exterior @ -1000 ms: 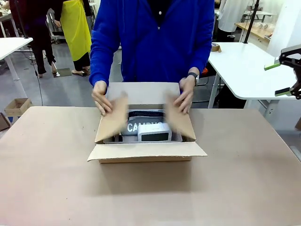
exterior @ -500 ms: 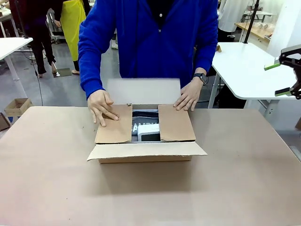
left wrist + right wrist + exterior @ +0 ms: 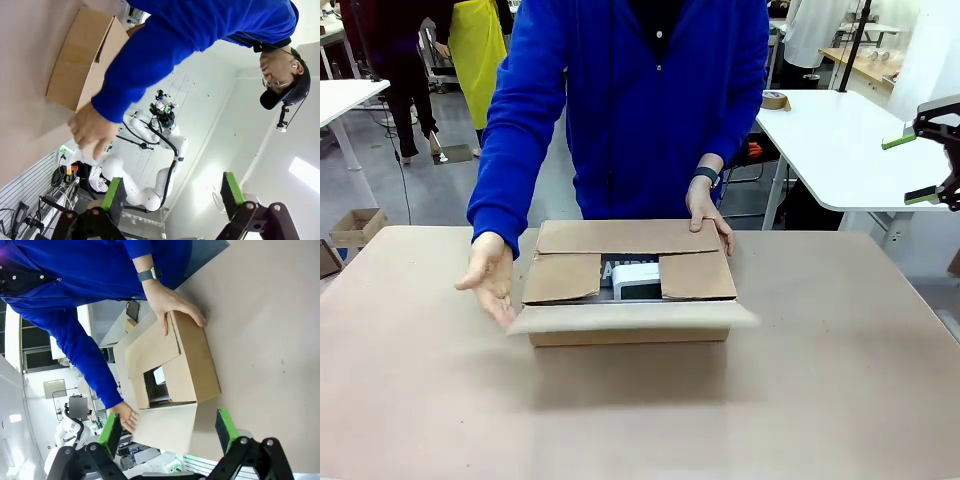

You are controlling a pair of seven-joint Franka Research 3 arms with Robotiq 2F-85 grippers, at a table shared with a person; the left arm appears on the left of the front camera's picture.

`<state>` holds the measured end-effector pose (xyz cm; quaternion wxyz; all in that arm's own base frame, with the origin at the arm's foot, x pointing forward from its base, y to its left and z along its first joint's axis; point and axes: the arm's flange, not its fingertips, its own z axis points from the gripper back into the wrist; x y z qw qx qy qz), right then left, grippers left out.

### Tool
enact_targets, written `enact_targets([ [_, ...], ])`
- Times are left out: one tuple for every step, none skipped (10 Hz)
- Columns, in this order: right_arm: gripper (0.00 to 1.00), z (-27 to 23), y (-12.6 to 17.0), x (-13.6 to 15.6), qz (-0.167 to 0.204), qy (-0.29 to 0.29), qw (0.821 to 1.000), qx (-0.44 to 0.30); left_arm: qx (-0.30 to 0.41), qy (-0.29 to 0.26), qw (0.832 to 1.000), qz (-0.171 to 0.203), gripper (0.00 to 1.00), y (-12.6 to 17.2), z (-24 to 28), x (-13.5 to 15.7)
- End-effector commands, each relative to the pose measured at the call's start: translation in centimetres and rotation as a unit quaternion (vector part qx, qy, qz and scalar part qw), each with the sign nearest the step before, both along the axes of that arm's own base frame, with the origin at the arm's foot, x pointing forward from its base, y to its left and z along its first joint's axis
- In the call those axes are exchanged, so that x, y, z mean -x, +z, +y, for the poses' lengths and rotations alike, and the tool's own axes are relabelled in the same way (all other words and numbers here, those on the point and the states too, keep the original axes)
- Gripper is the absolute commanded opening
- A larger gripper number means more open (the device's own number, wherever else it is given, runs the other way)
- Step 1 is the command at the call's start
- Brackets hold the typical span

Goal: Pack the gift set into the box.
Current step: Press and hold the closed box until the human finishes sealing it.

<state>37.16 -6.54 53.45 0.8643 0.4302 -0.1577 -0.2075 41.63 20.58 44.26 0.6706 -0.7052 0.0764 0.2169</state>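
— What has changed since half a second ago?

— The far flap (image 3: pixel 628 237) of the box (image 3: pixel 630 336) stood upright then. Now it lies folded down over the two side flaps (image 3: pixel 563 277). The person's hand with the watch (image 3: pixel 708 214) presses on its corner. The other hand (image 3: pixel 492 278) has left the side flap and is at the end of the near flap (image 3: pixel 632 316), which looks blurred.

— And the gift set (image 3: pixel 630 275)?

— It is inside the box, which sits in the middle of the table (image 3: pixel 840 400). Through the gap between the side flaps I can see the white gadget (image 3: pixel 638 288) and a strip of the grey pouch (image 3: pixel 618 267) with white letters.

— The grippers?

— The right gripper (image 3: pixel 168 430) has its jaws wide apart and empty, raised off the table and well apart from the box. The left gripper (image 3: pixel 171 195) is spread wide too and holds nothing.
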Motion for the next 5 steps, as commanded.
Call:
enact_targets([
  [1.0,-0.28,0.08,-0.07,-0.001,0.006,1.0,0.007,-0.004,-0.002,1.0,-0.008,1.0,-0.14,-0.12,0.39],
  [1.0,-0.28,0.08,-0.07,-0.001,0.006,1.0,0.007,-0.004,-0.002,1.0,-0.008,1.0,-0.14,-0.12,0.39],
  [1.0,-0.28,0.08,-0.07,-0.001,0.006,1.0,0.007,-0.004,-0.002,1.0,-0.008,1.0,-0.14,-0.12,0.39],
  [1.0,-0.28,0.08,-0.07,-0.001,0.006,1.0,0.007,-0.004,-0.002,1.0,-0.008,1.0,-0.14,-0.12,0.39],
  [1.0,-0.28,0.08,-0.07,-0.001,0.006,1.0,0.007,-0.004,-0.002,1.0,-0.008,1.0,-0.14,-0.12,0.39],
])
